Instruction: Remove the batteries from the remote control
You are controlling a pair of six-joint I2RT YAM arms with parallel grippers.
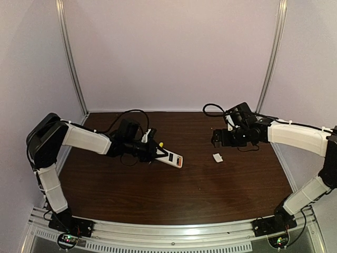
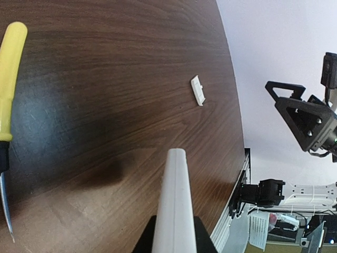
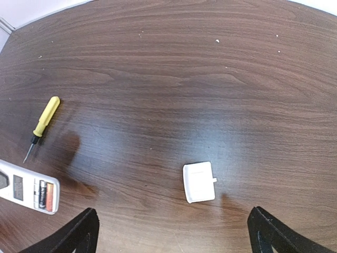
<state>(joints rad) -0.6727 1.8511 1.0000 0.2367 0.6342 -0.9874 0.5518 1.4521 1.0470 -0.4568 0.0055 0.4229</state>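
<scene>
Status: left gripper narrow, clamped on remote control over counter | batteries both seated in open bay | cover lying off | right gripper wide, empty | step: presenting bay; next likely needs right fingertip levering one cell out

Left arm stretched inward, left gripper pinching remote control. Right arm bent inward, right gripper wide open.

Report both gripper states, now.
Left gripper: shut on the remote control.
Right gripper: open, holding nothing.
</scene>
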